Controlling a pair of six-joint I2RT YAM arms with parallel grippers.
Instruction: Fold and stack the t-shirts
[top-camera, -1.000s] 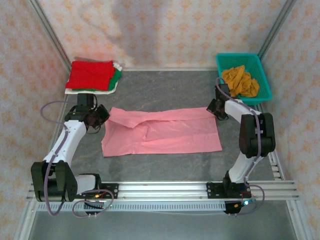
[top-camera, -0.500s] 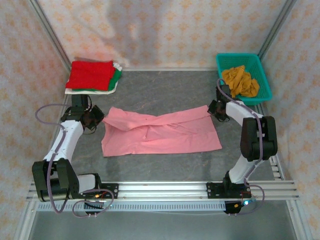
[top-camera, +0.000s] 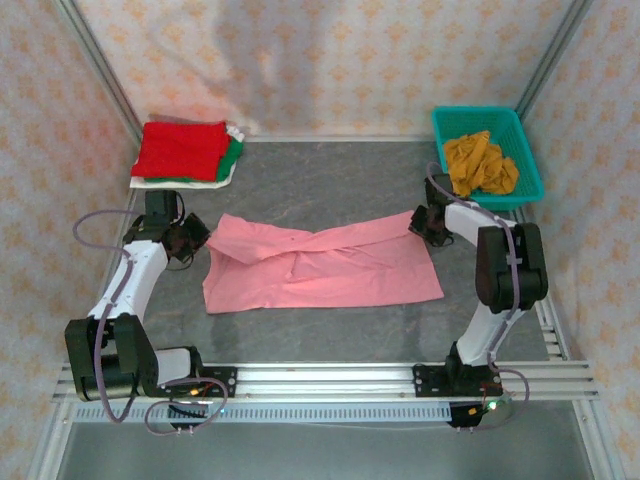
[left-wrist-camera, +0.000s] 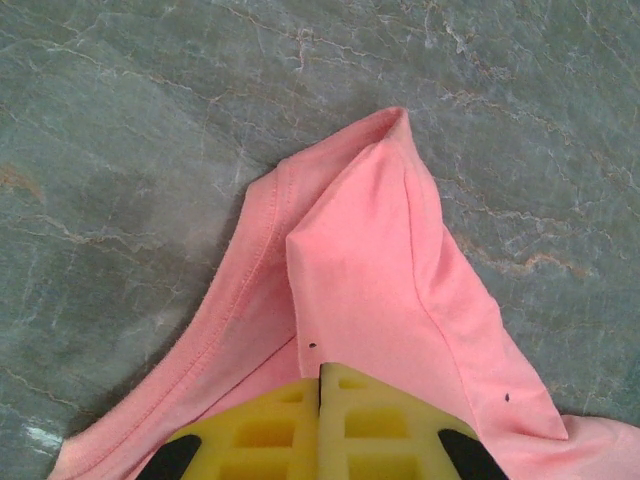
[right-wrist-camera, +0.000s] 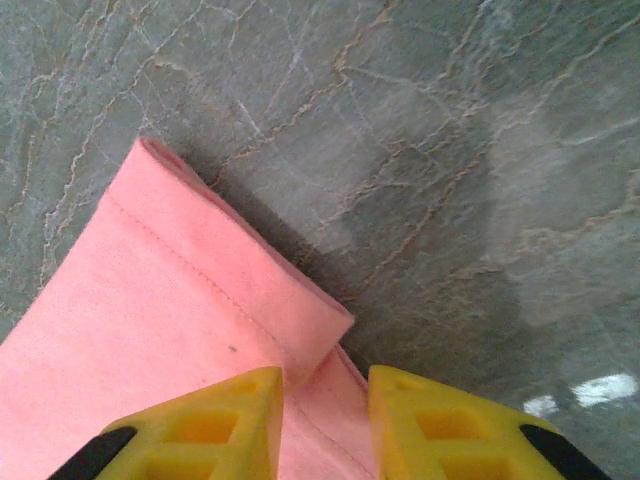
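Observation:
The pink t-shirt (top-camera: 320, 265) lies spread across the middle of the table, its far edge partly folded over. My left gripper (top-camera: 197, 238) is at its far left corner. In the left wrist view that gripper (left-wrist-camera: 321, 372) is shut, with a fold of the pink cloth (left-wrist-camera: 370, 260) pinched at its tips. My right gripper (top-camera: 420, 222) is at the far right corner. Its yellow jaws (right-wrist-camera: 325, 385) stand apart over the folded pink hem (right-wrist-camera: 170, 310), gripping nothing. Red (top-camera: 180, 150), green (top-camera: 233, 152) and white (top-camera: 185, 182) t-shirts are stacked folded at the back left. A mustard-orange t-shirt (top-camera: 480, 162) lies crumpled in the basket.
The teal lattice basket (top-camera: 530, 170) stands at the back right, close behind my right arm. Patterned walls enclose the table on three sides. An aluminium rail (top-camera: 320, 378) with both arm bases runs along the near edge. Bare grey table (top-camera: 330, 185) lies behind the pink shirt.
My right gripper has opened and let go of the shirt's far right corner. The left gripper drew its corner a little left and to the front, and the far edge now lies folded over at a slant.

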